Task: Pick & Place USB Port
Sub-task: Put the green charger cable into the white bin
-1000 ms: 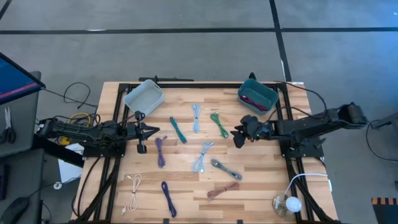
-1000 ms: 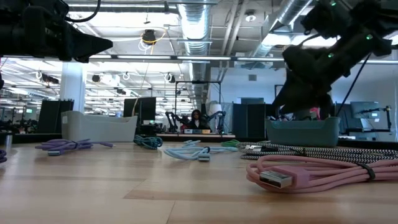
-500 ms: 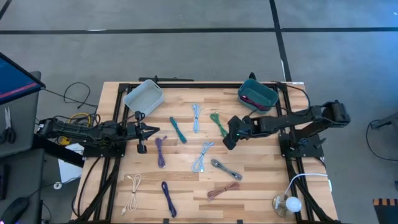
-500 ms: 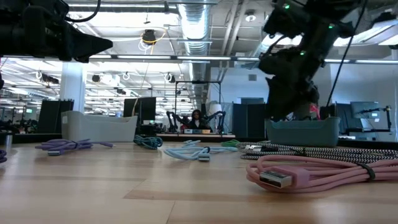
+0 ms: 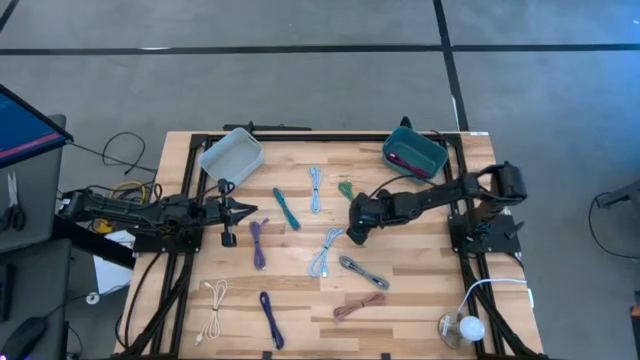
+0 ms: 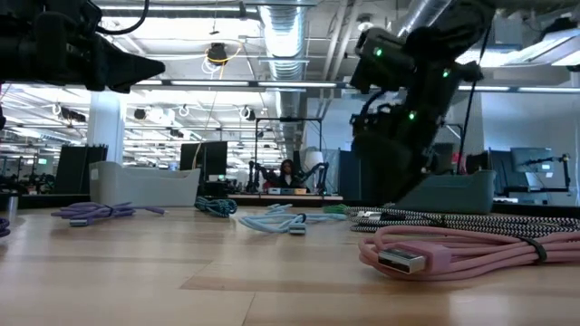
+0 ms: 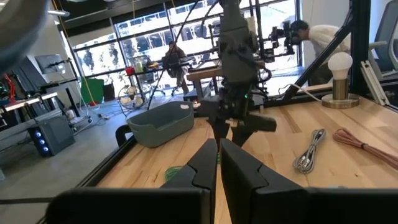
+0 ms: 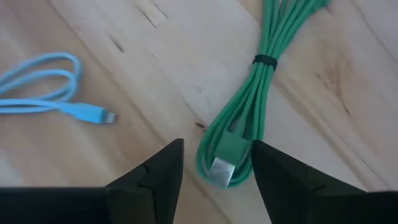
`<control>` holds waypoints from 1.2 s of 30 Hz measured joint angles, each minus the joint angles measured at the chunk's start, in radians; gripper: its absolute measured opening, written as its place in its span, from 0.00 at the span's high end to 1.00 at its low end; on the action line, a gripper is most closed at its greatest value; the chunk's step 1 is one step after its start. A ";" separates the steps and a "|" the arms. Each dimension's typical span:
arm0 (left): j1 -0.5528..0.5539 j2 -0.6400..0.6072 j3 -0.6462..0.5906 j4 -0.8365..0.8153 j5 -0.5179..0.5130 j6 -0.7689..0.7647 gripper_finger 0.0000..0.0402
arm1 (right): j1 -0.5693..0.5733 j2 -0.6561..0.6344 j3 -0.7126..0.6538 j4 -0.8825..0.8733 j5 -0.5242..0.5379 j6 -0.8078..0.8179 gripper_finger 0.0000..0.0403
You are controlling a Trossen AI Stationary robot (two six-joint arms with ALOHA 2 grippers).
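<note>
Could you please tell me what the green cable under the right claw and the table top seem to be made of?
The green cable looks like matte rubber or plastic sheathing, bundled with a dark tie, ending in a shiny, probably metal plug. The table top looks like pale wood with a smooth finish: grain lines and small knots show. The open right claw hangs over the plug.

From overhead you look straight down on the whole table [image 5: 300, 290]; from its surface you look level across into the room. Your wrist cameras look past their own fingers, the right one close on the green cable [image 8: 249, 106], which the overhead also shows.
</note>
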 joint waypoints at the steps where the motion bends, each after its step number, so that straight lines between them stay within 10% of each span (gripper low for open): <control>1: 0.000 0.002 0.000 0.001 0.000 0.000 0.95 | -0.005 0.012 0.003 0.000 0.001 -0.004 0.56; 18: 0.000 0.008 0.000 0.001 0.000 0.000 0.95 | -0.026 -0.008 0.013 0.002 0.026 -0.104 0.95; 36: 0.000 0.008 0.000 0.001 0.000 0.000 0.95 | 0.167 -0.259 0.013 0.051 0.263 -0.221 0.94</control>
